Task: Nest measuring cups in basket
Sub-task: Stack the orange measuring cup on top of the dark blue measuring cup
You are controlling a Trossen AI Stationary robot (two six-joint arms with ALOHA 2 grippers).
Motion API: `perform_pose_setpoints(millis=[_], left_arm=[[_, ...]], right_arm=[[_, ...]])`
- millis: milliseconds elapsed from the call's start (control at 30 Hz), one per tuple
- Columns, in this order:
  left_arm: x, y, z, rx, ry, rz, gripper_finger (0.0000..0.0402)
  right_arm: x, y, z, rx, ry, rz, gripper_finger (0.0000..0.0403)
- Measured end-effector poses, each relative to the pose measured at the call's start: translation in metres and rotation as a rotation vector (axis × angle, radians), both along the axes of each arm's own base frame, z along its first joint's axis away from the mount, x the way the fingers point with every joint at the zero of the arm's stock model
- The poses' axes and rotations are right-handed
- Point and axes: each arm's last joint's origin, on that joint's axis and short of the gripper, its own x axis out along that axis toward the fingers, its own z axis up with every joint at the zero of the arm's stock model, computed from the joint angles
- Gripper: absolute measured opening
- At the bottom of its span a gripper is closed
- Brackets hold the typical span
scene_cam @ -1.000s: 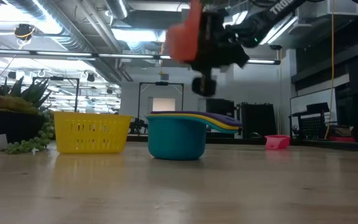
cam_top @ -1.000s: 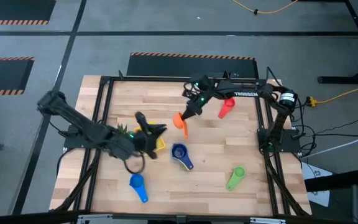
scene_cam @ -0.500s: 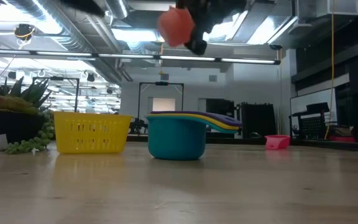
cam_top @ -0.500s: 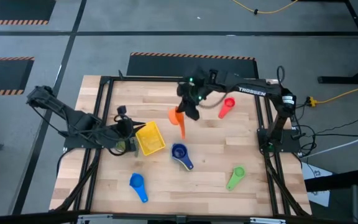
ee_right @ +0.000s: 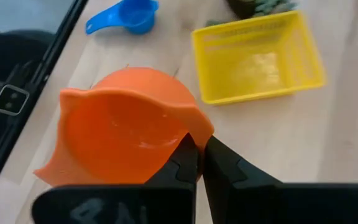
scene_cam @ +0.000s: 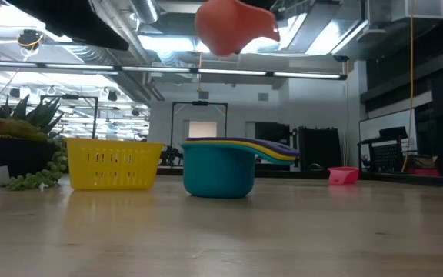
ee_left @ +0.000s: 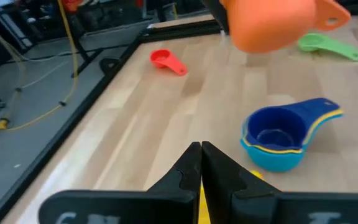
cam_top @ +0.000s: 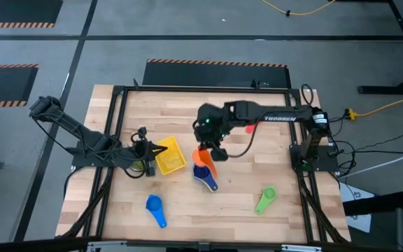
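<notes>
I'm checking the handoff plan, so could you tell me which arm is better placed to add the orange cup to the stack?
The right: its gripper grips the orange cup above the stacked cups; the left gripper is shut, empty, beside the basket.

floor (cam_top: 187, 35): grey, hazard-striped | ceiling lights (scene_cam: 168, 69): on | table (cam_top: 236, 196): wood
</notes>
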Motion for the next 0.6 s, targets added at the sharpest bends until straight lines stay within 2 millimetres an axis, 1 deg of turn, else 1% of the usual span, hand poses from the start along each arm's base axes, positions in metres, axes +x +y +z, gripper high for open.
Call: perform_pose_setpoints(millis=[100, 200, 400, 600], left_arm=[[0.001, -0.001, 0.002, -0.013, -0.020, -0.004, 0.0001], [0.002, -0.001, 0.003, -0.020, -0.035, -0.005, 0.0003], [0.002, -0.002, 0.003, -0.033, -0.029, -0.032, 0.0010], [0.002, -0.002, 0.003, -0.039, -0.025, -0.048, 0.0010]], right_arm=[[0.006, 0.010, -0.012, 0.001, 0.031, 0.025, 0.0014], [0.013, 0.015, -0.026, 0.002, 0.068, 0.036, 0.0014], [0.024, 0.015, -0.055, 0.008, 0.156, 0.029, 0.0014], [0.030, 0.013, -0.075, 0.011, 0.214, 0.025, 0.0014]])
